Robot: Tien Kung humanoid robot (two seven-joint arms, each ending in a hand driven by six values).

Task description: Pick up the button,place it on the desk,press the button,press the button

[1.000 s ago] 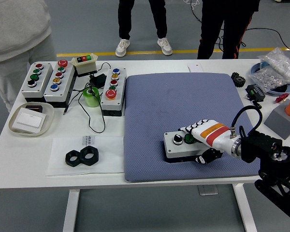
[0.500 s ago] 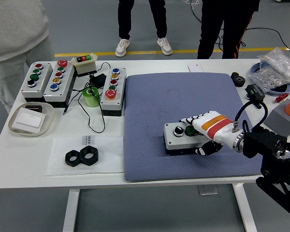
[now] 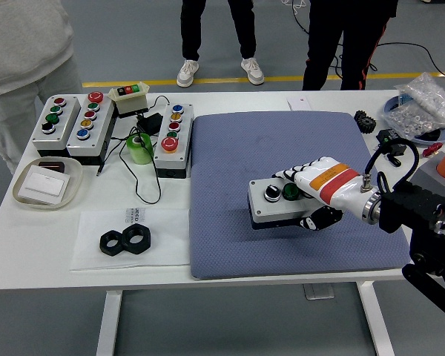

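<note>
While the right hand point(image 3: 311, 199) grips the button box point(image 3: 278, 205) by one end, it can tilt and slip out

Your right hand point(image 3: 311, 194) now sits higher and a little further left than a second ago, and the button box point(image 3: 278, 205) has gone with it. The box's near edge shows a darker gap beneath it over the blue mat point(image 3: 230, 156), so it seems lifted off the surface. The black forearm point(image 3: 411, 211) has swung up toward the far side, and its cable point(image 3: 389, 159) loops tighter.
</note>
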